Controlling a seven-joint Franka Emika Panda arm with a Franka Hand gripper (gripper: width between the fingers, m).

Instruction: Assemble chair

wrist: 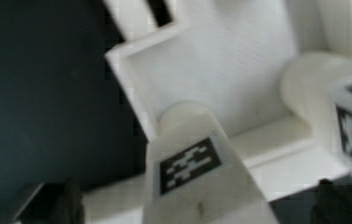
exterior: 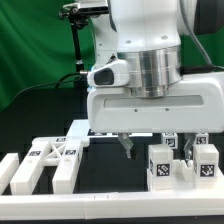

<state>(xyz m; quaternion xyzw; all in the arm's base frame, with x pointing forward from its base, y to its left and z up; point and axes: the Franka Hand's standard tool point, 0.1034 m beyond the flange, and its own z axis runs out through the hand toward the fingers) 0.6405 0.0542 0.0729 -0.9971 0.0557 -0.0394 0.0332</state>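
Observation:
The chair's white tagged parts lie on the black table. In the exterior view a cluster of notched blocks (exterior: 55, 160) lies at the left, a flat panel (exterior: 85, 130) lies behind them, and tagged cubes (exterior: 165, 167) stand at the right. My gripper (exterior: 148, 146) hangs low over the tagged cubes. In the wrist view a narrow white piece with a tag (wrist: 194, 165) stands between my dark fingertips (wrist: 48, 202), with a gap on each side. The gripper (wrist: 187, 205) is open. Beyond the piece lies a notched white panel (wrist: 199, 75).
A rounded white block with a tag (wrist: 333, 95) lies close beside the panel. A long white rail (exterior: 8, 172) lies at the exterior view's front edge. A green backdrop (exterior: 40, 40) hangs behind the table.

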